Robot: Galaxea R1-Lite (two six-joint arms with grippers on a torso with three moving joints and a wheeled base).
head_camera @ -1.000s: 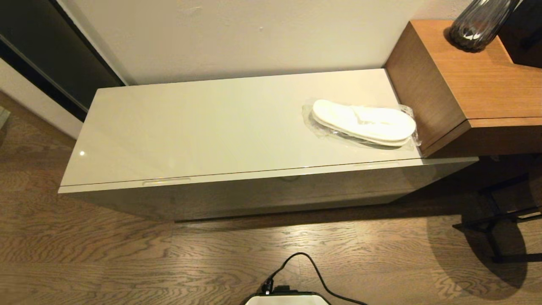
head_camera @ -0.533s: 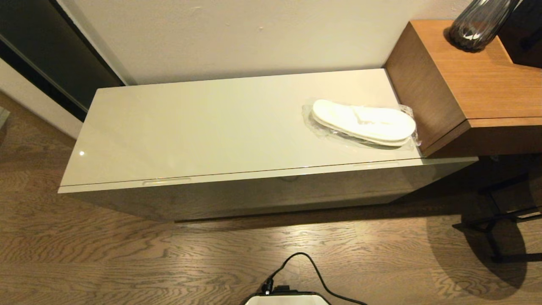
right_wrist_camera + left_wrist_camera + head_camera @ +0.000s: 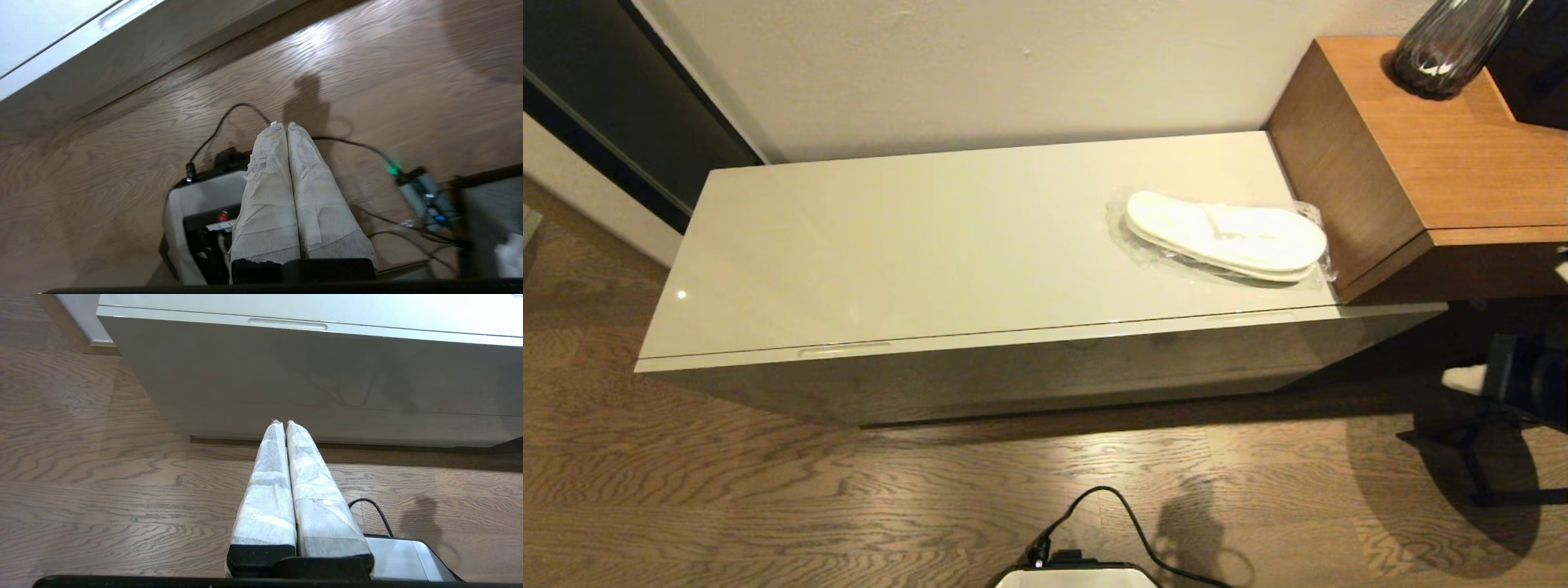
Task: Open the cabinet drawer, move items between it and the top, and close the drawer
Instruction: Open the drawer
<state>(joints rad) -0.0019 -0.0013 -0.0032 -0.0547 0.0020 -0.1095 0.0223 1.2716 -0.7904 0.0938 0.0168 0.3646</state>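
Note:
The cabinet drawer (image 3: 1013, 371) is shut, its front flush under the top (image 3: 931, 245). One handle slot (image 3: 843, 349) shows near the left end and a second, fainter slot (image 3: 1250, 317) near the right. A pair of white slippers (image 3: 1225, 237) in clear wrap lies on the top's right end, against the wooden block. My right gripper (image 3: 1462, 378) shows at the right edge, low beside the cabinet's right end; it is shut and empty (image 3: 282, 124), over the floor. My left gripper (image 3: 282, 422) is shut and empty, pointing at the drawer front (image 3: 286, 375) below a slot (image 3: 287, 324).
A taller brown wood-grain block (image 3: 1421, 163) adjoins the cabinet on the right and carries a dark glass vase (image 3: 1445, 45). Black stand legs (image 3: 1478, 457) are on the floor to the right. My base (image 3: 1078, 576) and its black cable (image 3: 1111, 498) are in front.
My right arm has swung down into the head view at the right edge, and its shadow now falls on the floor near the cable. Cabinet and slippers are unmoved.

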